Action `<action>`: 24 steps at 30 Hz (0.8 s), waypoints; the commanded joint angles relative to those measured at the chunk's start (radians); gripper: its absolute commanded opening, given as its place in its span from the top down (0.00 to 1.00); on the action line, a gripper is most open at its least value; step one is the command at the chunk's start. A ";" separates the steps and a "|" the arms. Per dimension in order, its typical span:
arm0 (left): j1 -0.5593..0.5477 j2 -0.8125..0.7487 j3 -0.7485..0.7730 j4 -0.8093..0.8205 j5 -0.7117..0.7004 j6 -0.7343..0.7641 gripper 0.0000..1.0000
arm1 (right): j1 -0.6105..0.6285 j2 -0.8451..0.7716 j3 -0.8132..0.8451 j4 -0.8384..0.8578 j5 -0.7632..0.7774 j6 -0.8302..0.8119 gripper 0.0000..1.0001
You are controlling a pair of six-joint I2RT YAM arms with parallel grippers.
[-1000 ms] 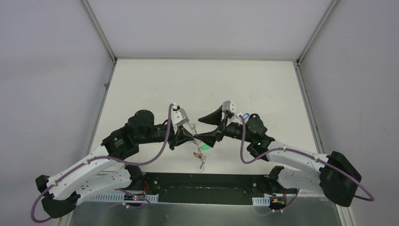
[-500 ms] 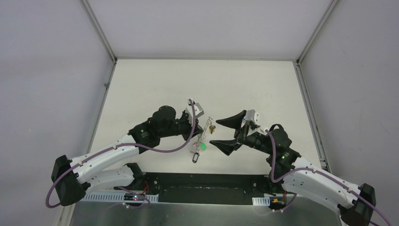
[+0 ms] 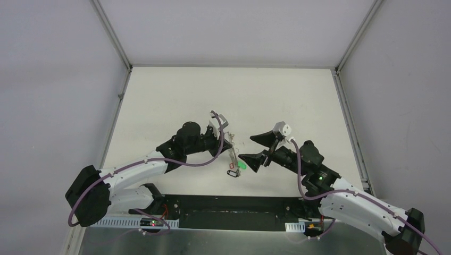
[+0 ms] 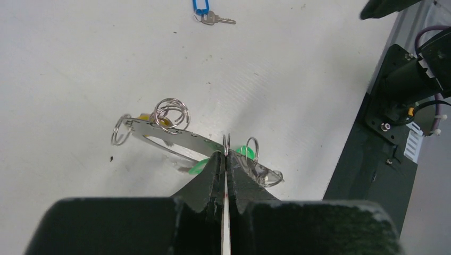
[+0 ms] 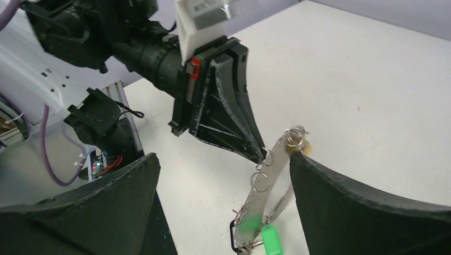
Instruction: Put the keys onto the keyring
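Note:
The keyring [image 4: 175,139] is a flat silvery metal band with small wire rings along it. My left gripper [image 4: 225,155] is shut on it at one small ring and holds it tilted, low end near the table. The keyring also shows in the top view [image 3: 233,155] and the right wrist view [image 5: 272,178]. A green tag [image 5: 270,236], a black tag [image 5: 232,234] and a yellow tag [image 5: 307,146] hang from it. My right gripper [image 5: 222,159] is open, its fingers to the right of the keyring, empty. A blue-tagged key [image 4: 205,11] lies loose on the table.
The white table [image 3: 175,101] is walled by grey panels on three sides. The black base rail [image 3: 228,212] runs along the near edge, with the right arm's base [image 4: 404,90] at its right end. The left gripper's fingers [image 5: 228,111] point at the right gripper.
My left gripper has carried the keyring a little to the right. My right gripper, still open, has moved right and away, so its fingers are now to the right of the keyring.

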 commanded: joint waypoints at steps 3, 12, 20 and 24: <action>0.035 -0.017 -0.130 0.196 0.000 -0.076 1.00 | -0.001 0.044 0.049 -0.115 0.216 0.126 0.02; 0.039 -0.167 -0.257 0.089 -0.080 -0.103 1.00 | -0.001 0.113 0.088 -0.205 0.249 0.209 0.02; 0.038 -0.297 -0.351 0.012 -0.133 -0.169 1.00 | -0.005 0.177 0.128 -0.269 0.244 0.276 0.02; 0.038 -0.333 -0.363 -0.016 -0.153 -0.196 0.93 | -0.012 0.223 0.171 -0.338 0.234 0.289 0.01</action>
